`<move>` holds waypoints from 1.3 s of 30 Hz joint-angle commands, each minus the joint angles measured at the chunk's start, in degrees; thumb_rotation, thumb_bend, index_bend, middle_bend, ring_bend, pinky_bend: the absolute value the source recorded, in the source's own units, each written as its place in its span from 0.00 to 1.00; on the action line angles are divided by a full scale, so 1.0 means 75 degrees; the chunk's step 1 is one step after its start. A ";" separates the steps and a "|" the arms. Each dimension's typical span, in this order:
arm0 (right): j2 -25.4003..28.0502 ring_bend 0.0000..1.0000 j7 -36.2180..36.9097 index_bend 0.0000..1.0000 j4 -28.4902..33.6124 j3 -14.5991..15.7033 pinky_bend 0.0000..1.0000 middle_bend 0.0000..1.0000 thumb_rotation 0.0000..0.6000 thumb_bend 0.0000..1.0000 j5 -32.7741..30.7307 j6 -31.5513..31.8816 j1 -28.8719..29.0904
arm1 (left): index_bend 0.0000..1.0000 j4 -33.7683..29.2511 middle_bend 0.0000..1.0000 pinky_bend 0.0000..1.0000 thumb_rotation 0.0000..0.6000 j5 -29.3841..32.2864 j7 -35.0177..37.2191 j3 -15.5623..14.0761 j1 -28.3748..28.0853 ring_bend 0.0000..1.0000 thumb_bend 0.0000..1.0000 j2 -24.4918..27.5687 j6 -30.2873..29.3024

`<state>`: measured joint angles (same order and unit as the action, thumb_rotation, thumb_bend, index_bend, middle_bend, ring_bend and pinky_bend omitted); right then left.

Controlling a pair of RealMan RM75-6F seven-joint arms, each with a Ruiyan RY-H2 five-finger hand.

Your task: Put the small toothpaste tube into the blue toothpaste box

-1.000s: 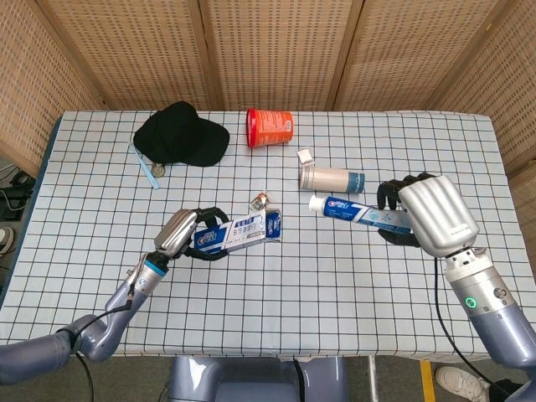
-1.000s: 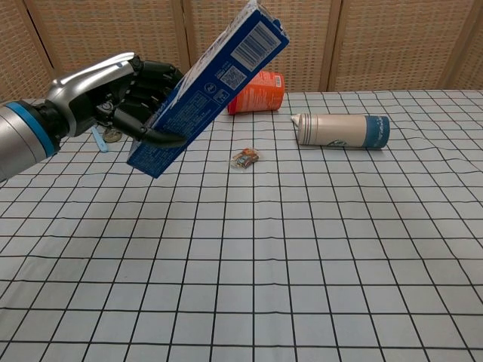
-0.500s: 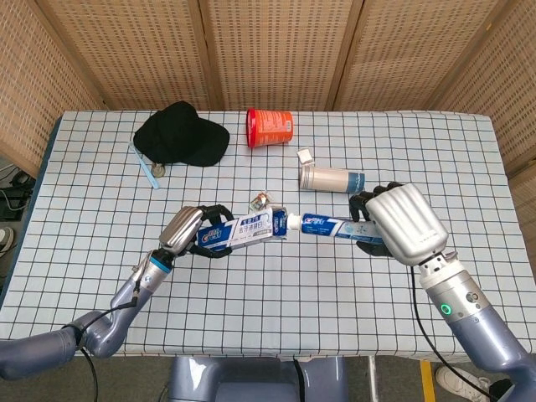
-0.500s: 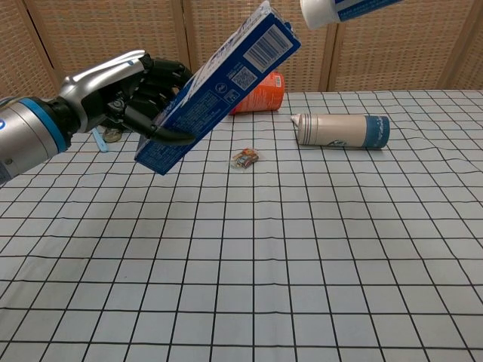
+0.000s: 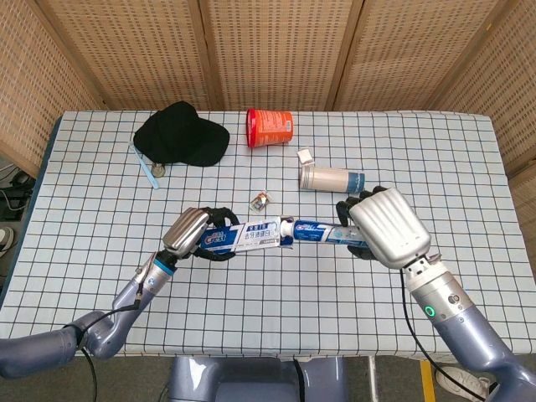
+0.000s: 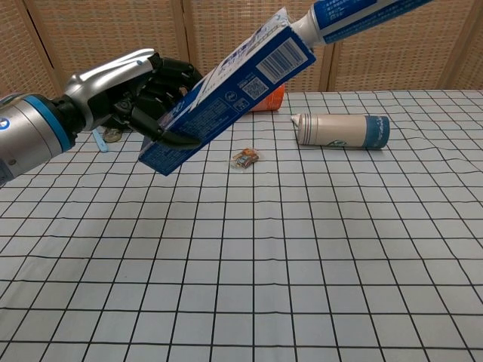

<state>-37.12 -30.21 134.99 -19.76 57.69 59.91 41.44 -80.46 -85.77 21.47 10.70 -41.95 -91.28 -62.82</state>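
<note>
Above the checked counter (image 5: 100, 243), the left robot hand (image 5: 191, 233) grips a blue box (image 5: 247, 237), its open end meeting the capped tip of a blue-and-white toothpaste tube (image 5: 314, 231) gripped by the right robot hand (image 5: 381, 228). Behind lie a black cap (image 5: 180, 134), an orange cup (image 5: 269, 127) and a white bottle (image 5: 332, 178).

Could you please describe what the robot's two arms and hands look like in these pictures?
Both hands, left hand and right hand, have silver backs and black fingers. The arms are grey-blue; the left wrist carries a blue band, the right forearm a green indicator ring. Thin black cables run along both.
</note>
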 commanded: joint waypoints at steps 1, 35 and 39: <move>-0.0083 0.60 -0.0187 0.71 0.0000 0.0105 0.61 0.70 1.00 0.63 0.0008 -0.0063 0.0100 | 0.58 -0.0019 0.45 0.46 1.00 0.0012 -0.0010 -0.0003 -0.0012 0.50 0.22 -0.0015 -0.0009; -0.1174 0.08 -0.1994 0.00 0.0000 0.0506 0.17 0.00 1.00 0.09 -0.0404 0.0470 0.1378 | 0.62 -0.0603 0.47 0.46 1.00 0.0387 -0.0100 0.0194 -0.0320 0.50 0.24 -0.0595 0.0035; -0.0836 0.07 -0.2243 0.00 0.0000 0.0416 0.13 0.00 1.00 0.09 0.0278 0.1097 0.1132 | 0.62 -0.0577 0.47 0.46 1.00 0.0466 0.0321 0.0316 -0.0260 0.50 0.24 -0.0757 -0.0138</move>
<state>-44.89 -45.87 134.99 -16.23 57.28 65.49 51.11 -84.90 -82.55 22.54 12.58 -44.17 -96.34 -63.07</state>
